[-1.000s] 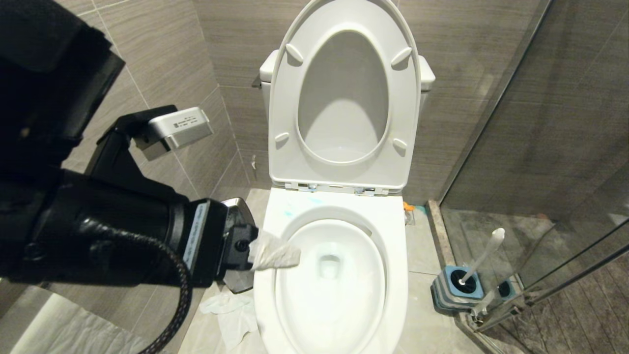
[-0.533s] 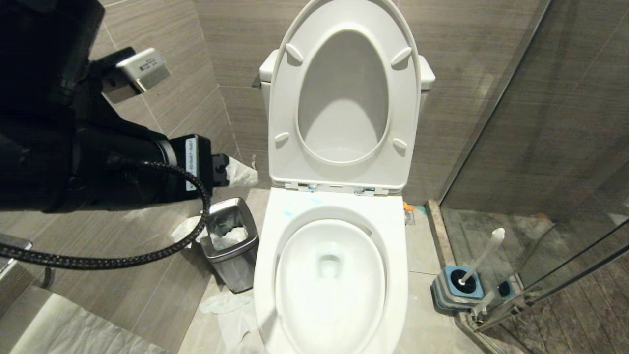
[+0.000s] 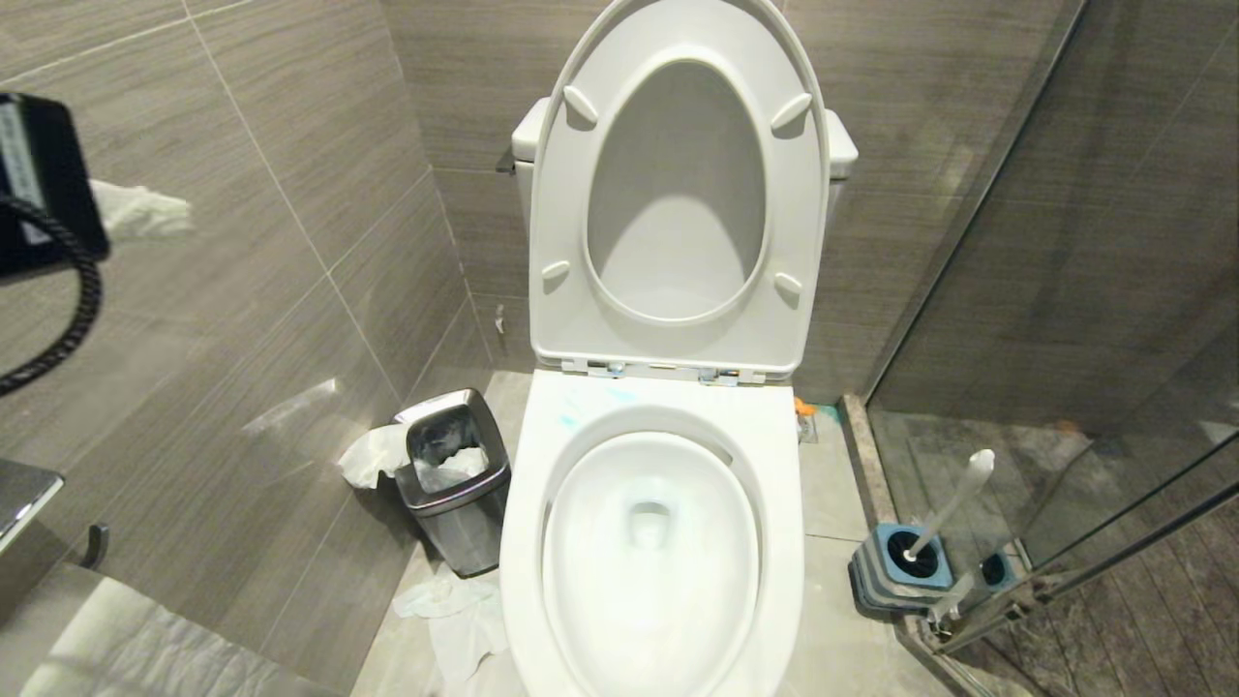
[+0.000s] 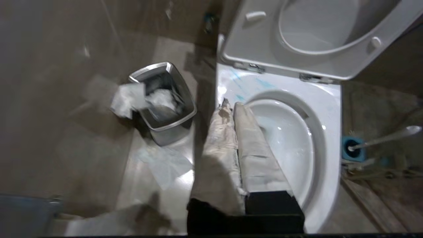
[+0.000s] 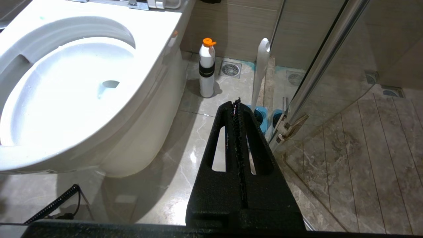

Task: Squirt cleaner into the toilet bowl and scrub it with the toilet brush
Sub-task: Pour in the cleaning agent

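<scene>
**Parking the left arm, brush untouched**

Looking at it: left gripper (image 4: 231, 107) is up high at far left, paper-wrapped fingers pressed together w/ nothing between. Right gripper (image 5: 236, 105) hangs low, closed, empty. Toilet brush (image 3: 953, 503) sits in its blue base right of the toilet bowl (image 3: 774, 455), prob for the right arm. Cleaner (image 3: 566, 418) smears the rim. Bin (image 3: 455, 474) stuffed w/ tissue. No legible writing

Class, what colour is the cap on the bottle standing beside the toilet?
Orange, on a white bottle; clearest in the right wrist view.
</scene>
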You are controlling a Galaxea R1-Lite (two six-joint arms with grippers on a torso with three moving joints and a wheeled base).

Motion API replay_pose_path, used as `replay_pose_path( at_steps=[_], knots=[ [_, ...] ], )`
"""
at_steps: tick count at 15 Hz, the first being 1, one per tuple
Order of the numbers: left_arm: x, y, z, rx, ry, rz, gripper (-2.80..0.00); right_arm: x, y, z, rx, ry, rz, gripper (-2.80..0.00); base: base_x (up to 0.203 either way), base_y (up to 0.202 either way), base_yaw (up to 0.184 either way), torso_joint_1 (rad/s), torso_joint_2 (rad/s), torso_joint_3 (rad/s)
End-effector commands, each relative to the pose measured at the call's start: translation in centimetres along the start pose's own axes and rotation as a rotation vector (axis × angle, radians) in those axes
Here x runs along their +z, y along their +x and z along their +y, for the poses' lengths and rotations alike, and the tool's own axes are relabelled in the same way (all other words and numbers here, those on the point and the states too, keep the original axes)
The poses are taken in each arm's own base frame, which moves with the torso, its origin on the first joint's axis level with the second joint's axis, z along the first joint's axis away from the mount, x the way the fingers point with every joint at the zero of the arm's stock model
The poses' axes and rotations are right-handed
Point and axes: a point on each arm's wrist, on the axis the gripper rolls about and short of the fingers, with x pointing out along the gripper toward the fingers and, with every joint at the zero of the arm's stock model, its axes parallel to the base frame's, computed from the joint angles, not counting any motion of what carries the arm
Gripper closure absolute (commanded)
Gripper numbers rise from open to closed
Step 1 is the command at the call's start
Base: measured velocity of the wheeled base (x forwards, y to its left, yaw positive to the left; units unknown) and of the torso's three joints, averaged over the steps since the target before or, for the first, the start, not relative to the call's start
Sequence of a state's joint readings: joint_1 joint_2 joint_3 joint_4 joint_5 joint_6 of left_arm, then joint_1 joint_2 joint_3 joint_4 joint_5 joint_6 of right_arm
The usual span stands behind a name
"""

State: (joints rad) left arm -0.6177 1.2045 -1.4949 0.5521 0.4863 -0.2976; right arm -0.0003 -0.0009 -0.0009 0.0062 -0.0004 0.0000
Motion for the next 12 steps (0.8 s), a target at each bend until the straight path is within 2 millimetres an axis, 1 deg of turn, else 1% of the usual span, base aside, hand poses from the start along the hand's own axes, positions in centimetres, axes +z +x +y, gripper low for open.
replay_pose_path(
  at_steps=[1,3,5,9,12],
  knots=[
    [1.5,-4.7,2.5,0.013,-0.008,-0.138,0.00,0.0,0.0,0.0,0.001,0.000,0.000,0.00,0.000,0.000,0.000,0.000,0.00,0.000],
    [2.8,-7.2,3.8,0.051,-0.033,-0.238,0.00,0.0,0.0,0.0,0.001,0.000,0.001,0.00,0.000,0.000,0.000,0.000,0.00,0.000],
    [3.0,-8.9,4.6,0.079,-0.055,-0.289,0.00,0.0,0.0,0.0,0.001,0.000,0.000,0.00,0.000,0.000,0.000,0.000,0.00,0.000],
    [3.4,-10.3,5.1,0.070,-0.077,-0.335,0.00,0.0,0.0,0.0,0.001,0.000,0.002,0.00,0.000,0.000,0.000,0.000,0.00,0.000],
    [3.2,-11.5,5.6,0.077,-0.094,-0.365,0.00,0.0,0.0,0.0,0.001,0.000,0.000,0.00,0.000,0.000,0.000,0.000,0.00,0.000]
  ],
)
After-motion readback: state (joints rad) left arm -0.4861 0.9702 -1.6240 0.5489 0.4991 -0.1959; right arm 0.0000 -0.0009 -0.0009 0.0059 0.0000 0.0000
